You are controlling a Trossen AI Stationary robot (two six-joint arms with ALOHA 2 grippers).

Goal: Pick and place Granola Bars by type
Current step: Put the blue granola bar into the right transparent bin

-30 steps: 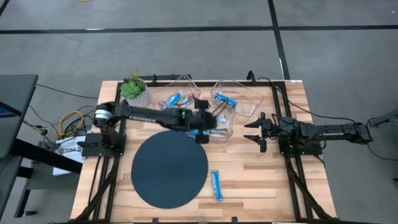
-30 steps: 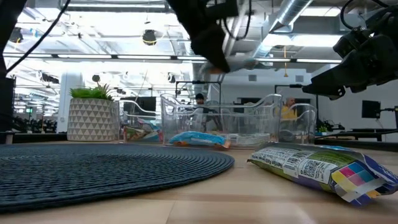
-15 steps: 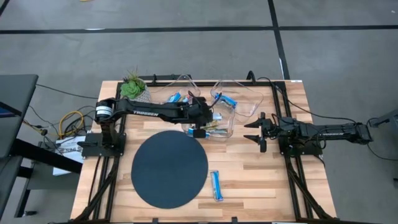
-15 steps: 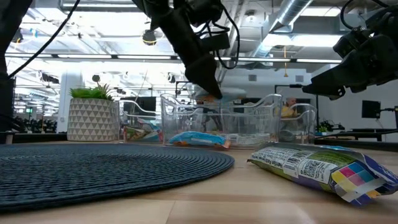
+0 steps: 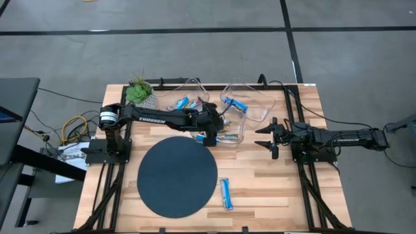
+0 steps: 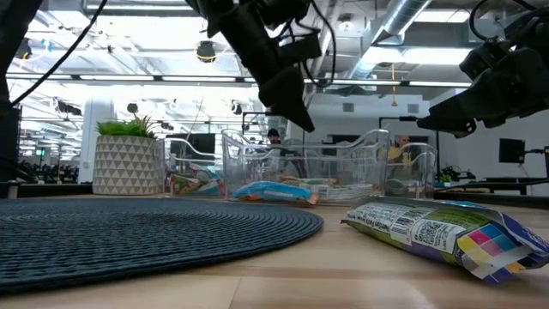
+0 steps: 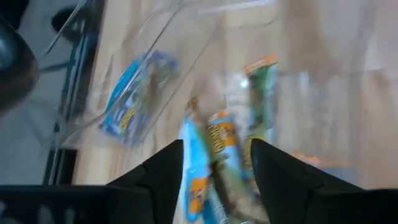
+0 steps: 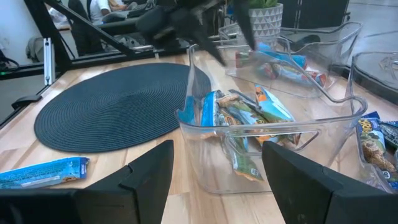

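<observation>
Though higher over the near clear bin point(image 5: 242, 133) a second earlier, now shows the left gripper point(image 7: 216, 144) lowered to just above that bin's rim, at about 12 o'clock from the round dark mat point(image 5: 177, 177). Fingers parted to a moderate gap, nothing between them. Directly beneath, in the left wrist view, a loose heap of Granola Bars point(image 8: 249, 118) on the bin floor, blue, orange and green wrappers overlapping. Reads as a release just completed: one bar judged delivered, the arm free for another pick.

Elsewhere unchanged. More bars in the two far bins, at 11 o'clock point(image 5: 185, 102) and 1 o'clock point(image 5: 235, 103) from the near bin. One blue bar point(image 5: 225, 193) unsorted on the bare wood, at 4 o'clock from the mat and just beside its edge; probably the next target. At 3 o'clock on the table, the right gripper point(image 5: 265, 137) waiting, spread wide and empty, close beside the far right bin.
</observation>
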